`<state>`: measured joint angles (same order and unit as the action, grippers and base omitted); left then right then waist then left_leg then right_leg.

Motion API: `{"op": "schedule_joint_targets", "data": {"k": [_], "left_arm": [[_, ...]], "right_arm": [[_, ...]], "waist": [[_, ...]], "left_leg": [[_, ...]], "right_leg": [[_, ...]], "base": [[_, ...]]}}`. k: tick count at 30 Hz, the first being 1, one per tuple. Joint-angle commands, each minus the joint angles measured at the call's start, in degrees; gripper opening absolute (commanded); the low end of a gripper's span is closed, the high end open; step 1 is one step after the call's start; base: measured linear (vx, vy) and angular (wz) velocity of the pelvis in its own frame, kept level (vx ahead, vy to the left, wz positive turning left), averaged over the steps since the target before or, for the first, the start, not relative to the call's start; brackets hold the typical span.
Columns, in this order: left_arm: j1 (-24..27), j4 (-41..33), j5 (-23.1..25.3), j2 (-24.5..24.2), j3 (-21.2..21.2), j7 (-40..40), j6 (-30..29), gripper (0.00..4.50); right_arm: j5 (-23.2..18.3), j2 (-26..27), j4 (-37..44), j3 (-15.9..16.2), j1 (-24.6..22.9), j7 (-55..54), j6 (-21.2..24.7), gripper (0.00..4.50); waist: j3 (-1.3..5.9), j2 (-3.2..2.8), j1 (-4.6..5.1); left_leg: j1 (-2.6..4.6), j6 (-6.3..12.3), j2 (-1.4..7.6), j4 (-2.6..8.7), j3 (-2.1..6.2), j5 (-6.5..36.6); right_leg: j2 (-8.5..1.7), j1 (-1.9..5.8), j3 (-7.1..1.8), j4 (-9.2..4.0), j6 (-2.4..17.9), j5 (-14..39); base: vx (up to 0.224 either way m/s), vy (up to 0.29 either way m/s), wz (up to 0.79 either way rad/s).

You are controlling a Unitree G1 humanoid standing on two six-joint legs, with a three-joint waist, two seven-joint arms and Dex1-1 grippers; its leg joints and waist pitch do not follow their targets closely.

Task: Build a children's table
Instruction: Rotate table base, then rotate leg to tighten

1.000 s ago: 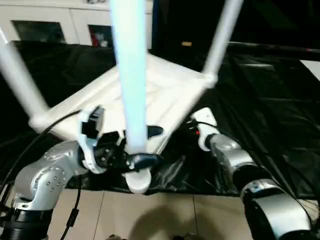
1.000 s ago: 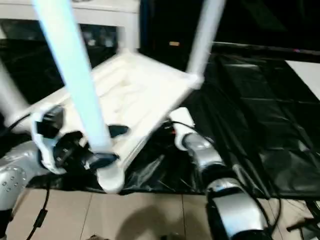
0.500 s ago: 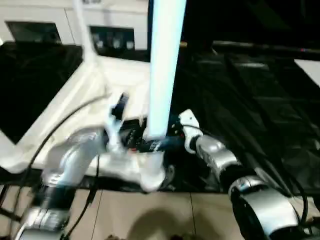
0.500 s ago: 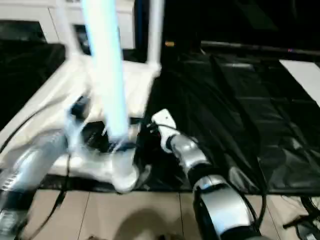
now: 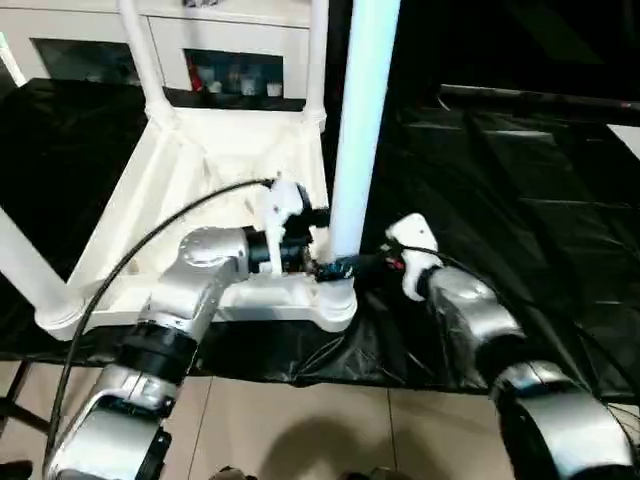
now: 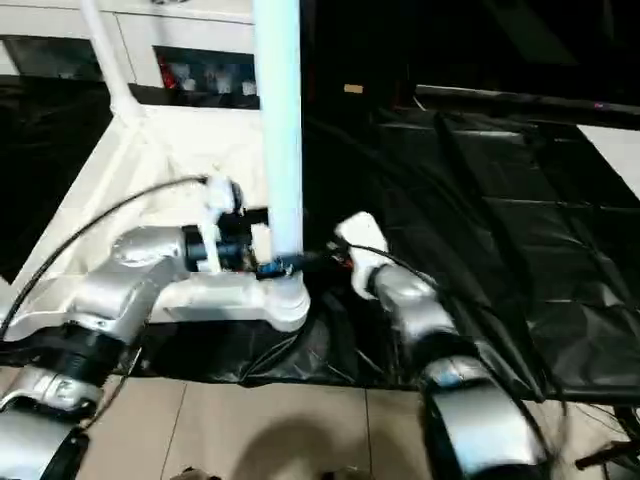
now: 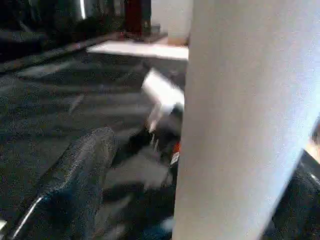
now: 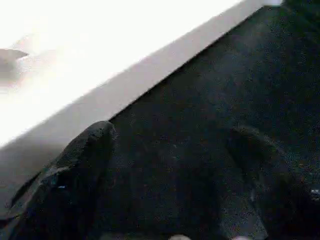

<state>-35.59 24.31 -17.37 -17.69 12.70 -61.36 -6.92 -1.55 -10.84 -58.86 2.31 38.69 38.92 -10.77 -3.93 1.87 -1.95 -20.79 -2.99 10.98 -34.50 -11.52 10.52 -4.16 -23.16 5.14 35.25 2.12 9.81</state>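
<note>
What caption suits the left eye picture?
Both grippers meet at the near leg of the upturned children's table on black cloth.

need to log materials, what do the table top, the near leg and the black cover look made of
Table top: looks like moulded white plastic, smooth with a slight sheen and rounded rims. Near leg: a smooth white tube, probably the same plastic. Cover: thin glossy black sheet, likely plastic film, since it wrinkles and catches highlights.

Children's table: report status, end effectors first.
Left end effector around near leg at its base. Right end effector open beside the same corner socket. Children's table upside down on black cloth, legs up. Nothing blocking.
</note>
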Motion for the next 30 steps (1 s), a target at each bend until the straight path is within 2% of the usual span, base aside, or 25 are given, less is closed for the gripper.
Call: {"op": "schedule_joint_targets", "data": {"k": [1,2,3,4,5,6,8,9,11,13,16,17,20,23,28,30], "left_arm": [[0.6,1.1,1.4,-1.6,0.2,-1.3,0.6,4.49],[1.7,2.3,1.3,-4.6,1.0,-7.0,0.8,4.49],[1.7,2.3,1.3,-4.6,1.0,-7.0,0.8,4.49],[1.9,3.3,2.3,-6.0,1.7,-8.7,1.9,4.23],[1.9,4.6,3.4,-7.2,2.3,-10.1,2.7,4.16],[1.6,6.1,4.4,-8.0,2.9,-11.1,3.6,4.16],[0.5,10.4,6.8,-9.9,4.3,-14.1,5.8,3.96],[0.5,10.4,6.8,-9.9,4.3,-14.1,5.8,3.80],[-0.5,12.9,8.7,-11.0,5.5,-15.1,7.2,3.67],[-1.7,16.4,10.4,-11.7,6.3,-15.1,9.2,3.48],[-2.3,17.9,11.0,-11.6,6.3,-14.5,10.1,3.26],[-3.0,19.8,11.4,-11.5,6.2,-14.1,10.9,3.19],[-4.5,23.4,11.6,-11.0,5.5,-15.2,12.3,2.89],[-5.6,26.0,11.9,-10.7,5.0,-16.2,13.3,2.67],[-7.0,29.4,13.0,-10.7,5.2,-16.6,14.9,2.10],[-7.4,30.6,13.5,-10.7,5.4,-16.9,15.4,2.02]], "right_arm": [[-1.6,-1.4,3.5,-0.8,-0.8,3.8,-0.2,4.13],[-2.8,-4.9,9.7,0.2,-3.8,10.2,1.1,4.13],[-2.8,-4.9,9.7,0.2,-3.8,10.2,1.1,4.13],[-2.9,-6.5,12.1,0.8,-4.9,12.5,1.5,4.13],[-3.4,-8.0,14.4,1.3,-6.0,14.9,2.2,4.13],[-3.8,-9.1,15.8,1.5,-6.6,16.7,2.9,4.13],[-4.2,-12.5,19.3,2.6,-8.4,21.4,4.2,4.13],[-4.2,-12.5,19.3,2.6,-8.4,21.4,4.2,4.13],[-4.7,-14.3,21.2,2.9,-9.5,24.3,5.5,4.41],[-6.2,-15.9,24.8,3.0,-11.0,27.2,8.6,4.49],[-6.7,-16.6,26.1,3.0,-11.5,28.1,9.6,4.50],[-7.2,-17.3,27.8,3.2,-12.3,29.3,11.1,4.50],[-8.0,-18.4,31.2,3.7,-13.7,31.2,13.8,4.50],[-8.3,-18.8,32.5,3.9,-14.1,31.8,14.9,4.50],[-8.4,-19.1,33.8,4.2,-14.6,32.2,16.3,4.50],[-8.4,-19.2,34.3,4.2,-14.7,32.4,16.9,4.50]], "waist": [[4.45,-0.68,-0.61],[4.40,-0.72,-0.72],[4.38,-0.61,-0.87],[4.49,-0.66,-0.74],[4.46,-0.81,-1.10],[4.39,-0.78,-1.05],[4.43,-0.80,-1.40],[4.37,-0.82,-1.55],[4.42,-0.82,-1.86],[4.50,-0.86,-2.28],[4.56,-0.77,-2.43],[4.46,-0.97,-2.63],[4.56,-0.75,-2.97],[4.62,-0.64,-3.41],[4.56,-0.68,-3.45],[4.54,-0.79,-3.52]], "left_leg": [[0.57,2.54,2.72,3.69,1.15,11.5],[0.61,2.43,2.63,3.70,1.14,12.0],[0.62,2.68,2.57,3.66,1.12,12.0],[0.37,2.59,2.66,3.70,1.22,11.3],[0.89,2.84,2.58,3.59,1.08,12.0],[0.61,2.89,2.56,3.71,1.17,11.8],[0.74,2.55,2.61,3.68,1.20,12.4],[0.79,2.61,2.59,3.74,1.20,12.5],[0.82,2.10,2.79,3.81,1.29,12.8],[0.94,2.63,2.75,3.76,1.28,12.7],[0.74,2.14,2.86,3.80,1.35,11.8],[0.76,2.39,2.63,3.73,1.30,11.9],[0.71,2.56,2.78,3.75,1.32,11.5],[0.74,2.44,2.74,3.73,1.30,11.3],[0.76,2.01,2.82,3.77,1.38,11.6],[0.70,2.01,2.76,3.75,1.41,11.6]], "right_leg": [[-4.24,3.49,-3.47,-4.05,12.6,11.6],[-4.16,3.49,-3.40,-4.18,12.3,12.9],[-4.03,3.49,-3.41,-4.30,11.7,13.2],[-4.13,3.54,-3.41,-3.91,11.8,12.7],[-3.94,3.17,-3.39,-4.42,11.0,13.9],[-3.93,3.30,-3.35,-4.39,11.1,14.2],[-4.10,3.25,-3.31,-4.52,10.7,15.7],[-4.12,3.16,-3.29,-4.70,10.5,16.2],[-4.38,3.10,-3.31,-4.63,11.0,16.3],[-4.25,3.13,-3.32,-4.67,10.6,15.6],[-4.53,3.13,-3.24,-4.39,11.5,14.4],[-4.31,3.18,-3.20,-4.60,11.2,14.6],[-4.53,3.22,-3.19,-4.51,11.3,14.0],[-4.62,3.21,-3.14,-4.58,11.0,14.3],[-4.77,3.18,-3.10,-4.60,11.1,14.8],[-4.82,3.25,-3.09,-4.68,10.8,15.1]], "base": [[0.000,0.000,0.00],[0.000,0.000,0.00],[0.000,0.000,0.00],[0.000,0.000,0.00],[0.000,0.000,0.00],[0.000,0.000,0.00],[0.000,0.000,0.00],[0.000,0.000,0.00],[0.000,0.000,0.00],[0.000,0.000,0.00],[0.000,0.000,0.00],[0.000,0.000,0.00],[0.000,0.000,0.00],[0.000,0.000,0.00],[0.000,0.000,0.00],[0.000,0.000,0.00]]}}
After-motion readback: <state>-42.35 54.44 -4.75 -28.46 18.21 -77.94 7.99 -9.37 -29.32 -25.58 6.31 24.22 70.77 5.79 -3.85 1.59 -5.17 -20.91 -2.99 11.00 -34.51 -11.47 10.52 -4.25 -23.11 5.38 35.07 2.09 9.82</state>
